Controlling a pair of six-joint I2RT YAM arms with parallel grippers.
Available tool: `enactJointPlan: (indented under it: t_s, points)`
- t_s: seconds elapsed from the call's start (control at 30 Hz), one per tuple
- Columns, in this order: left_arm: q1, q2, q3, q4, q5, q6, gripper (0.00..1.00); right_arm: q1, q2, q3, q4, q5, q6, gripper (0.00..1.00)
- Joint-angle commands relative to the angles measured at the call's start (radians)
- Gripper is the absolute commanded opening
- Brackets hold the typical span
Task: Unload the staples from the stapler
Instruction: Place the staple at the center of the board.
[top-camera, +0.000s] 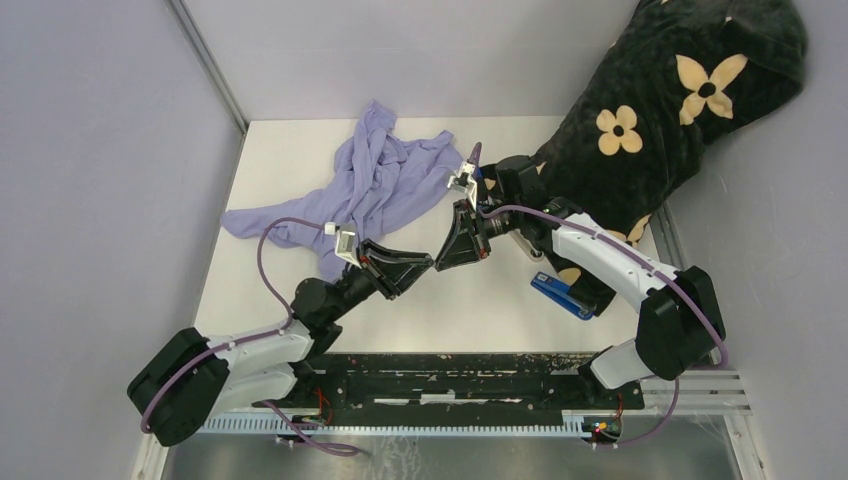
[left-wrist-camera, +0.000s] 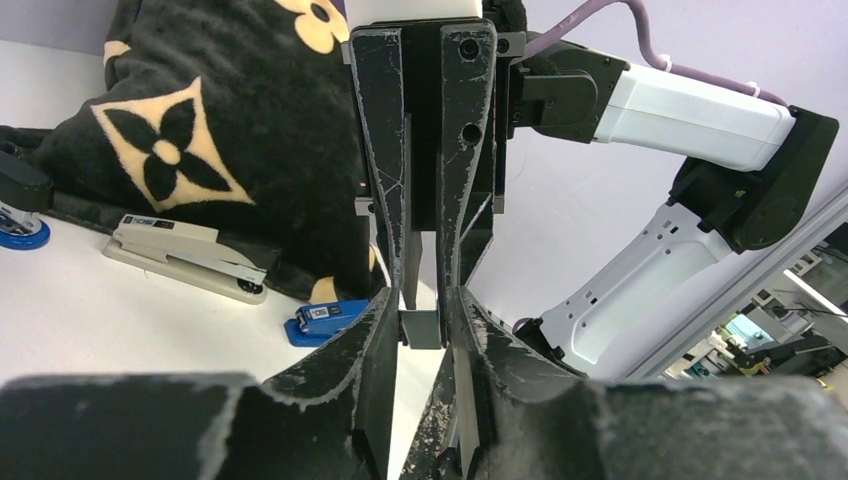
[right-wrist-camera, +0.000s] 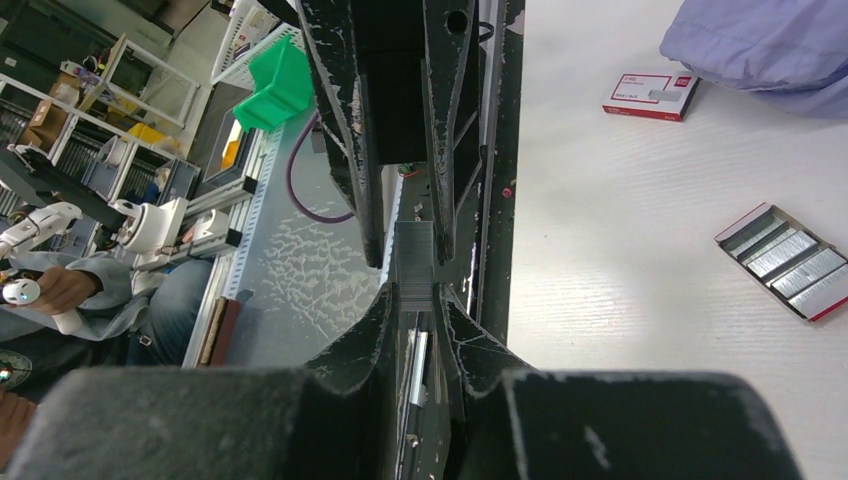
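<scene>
A short ribbed strip of staples (right-wrist-camera: 415, 262) hangs in mid-air between both grippers, which meet tip to tip over the table's middle. My right gripper (right-wrist-camera: 415, 295) is shut on one end of it. From the opposite side my left gripper (left-wrist-camera: 421, 305) has its jaws closing in on the strip's other end (left-wrist-camera: 420, 328), pads not yet pressed against both sides. In the top view the left gripper (top-camera: 420, 266) and right gripper (top-camera: 450, 258) hide the strip. A blue stapler (top-camera: 562, 295) lies under the right arm, also seen as the blue stapler (left-wrist-camera: 322, 318) in the left wrist view.
A grey stapler (left-wrist-camera: 185, 257) lies by the black flowered blanket (top-camera: 670, 100) at the back right. A purple cloth (top-camera: 370, 185) is bunched at the back left. An open tray of staple strips (right-wrist-camera: 788, 260) and a red-and-white box (right-wrist-camera: 652, 95) lie on the table.
</scene>
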Motion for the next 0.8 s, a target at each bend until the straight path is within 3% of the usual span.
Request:
enactJointPlan:
  t_s: [0.0, 0.2, 0.3, 0.4, 0.53, 0.6, 0.77]
  points:
    - [-0.006, 0.013, 0.039, 0.059, -0.011, -0.020, 0.29, 0.006, -0.023, -0.002, 0.048, -0.036, 0.009, 0.16]
    - [-0.005, 0.015, 0.040, 0.063, -0.002, -0.023, 0.14, 0.009, -0.019, -0.004, 0.048, -0.032, 0.009, 0.18]
    - [-0.006, 0.004, 0.033, 0.050, -0.010, -0.021, 0.10, 0.008, -0.020, 0.007, 0.004, -0.029, -0.032, 0.38]
    - [-0.006, -0.024, 0.027, -0.018, -0.031, -0.002, 0.10, -0.002, -0.018, 0.063, -0.186, -0.007, -0.217, 0.62]
    - [-0.005, -0.096, 0.044, -0.263, -0.063, 0.060, 0.09, -0.059, -0.004, 0.191, -0.596, 0.070, -0.573, 0.72]
    - [-0.005, -0.133, 0.085, -0.455, -0.077, 0.113, 0.09, -0.099, -0.003, 0.234, -0.687, 0.149, -0.670, 0.73]
    - [-0.005, -0.114, 0.269, -0.996, -0.100, 0.249, 0.09, -0.197, -0.045, 0.215, -0.603, 0.364, -0.587, 0.73]
